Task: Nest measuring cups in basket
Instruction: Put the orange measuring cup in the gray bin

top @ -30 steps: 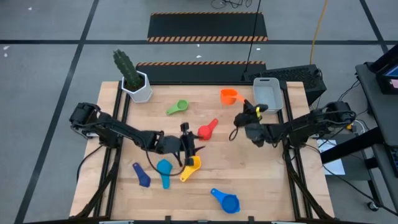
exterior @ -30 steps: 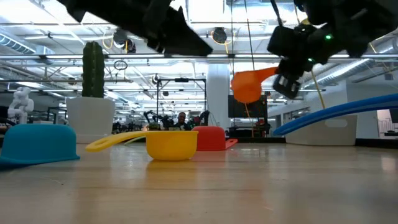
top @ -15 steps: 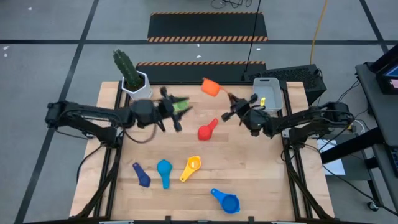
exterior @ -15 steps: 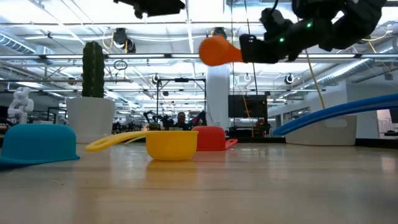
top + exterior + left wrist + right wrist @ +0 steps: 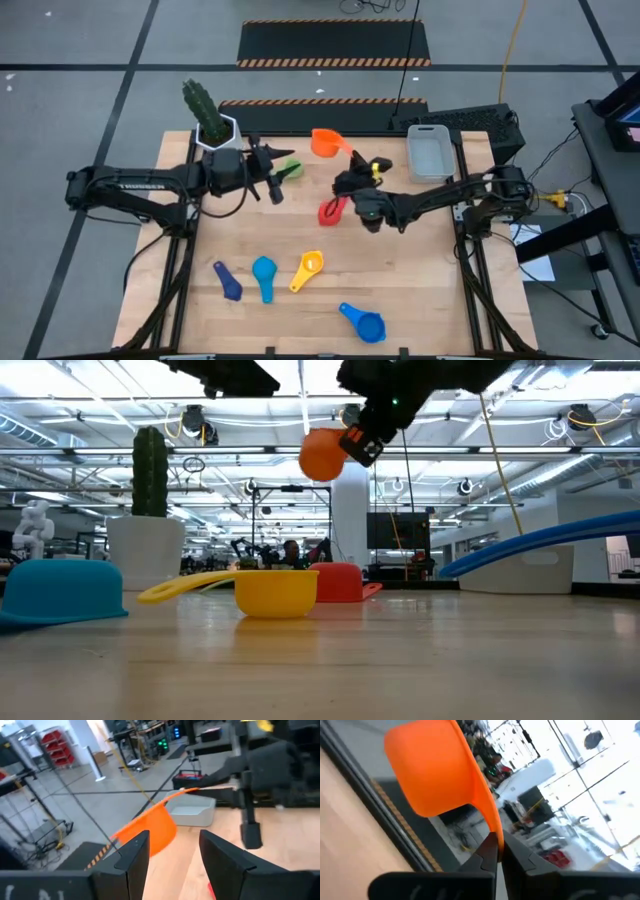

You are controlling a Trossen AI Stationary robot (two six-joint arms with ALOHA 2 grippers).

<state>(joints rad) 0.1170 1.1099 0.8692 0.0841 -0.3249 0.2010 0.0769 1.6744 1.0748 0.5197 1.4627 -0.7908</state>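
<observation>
My right gripper [image 5: 352, 165] is shut on the orange measuring cup [image 5: 325, 142], which it carries high over the table's far middle. My left gripper [image 5: 272, 172] hovers open with nothing between its fingers, high above the level of the green cup [image 5: 290, 168], which lies on the table. In the left wrist view the orange cup [image 5: 150, 830] shows beyond the open fingers. The red cup [image 5: 330, 210] lies at mid-table. Yellow [image 5: 308, 270], light blue [image 5: 263, 276], dark blue [image 5: 227, 281] and blue [image 5: 362, 322] cups lie near the front. The basket [image 5: 430, 152] stands at the far right. My right gripper pinches the free end of the orange cup's flat handle [image 5: 492, 834] between its two fingers. The fingers come about level from the table's right, along the handle. The bowl [image 5: 322, 455] sticks out past the fingertips, lifted well clear of the table.
A white hexagonal pot with a cactus [image 5: 215, 125] stands at the far left corner, close behind my left gripper. Bare wood [image 5: 420, 270] shows along the table's right side.
My left gripper has risen from beside the yellow cup and swung toward the far edge. My right gripper has carried the orange cup up and toward the table's left. The cups on the table have stayed put.
</observation>
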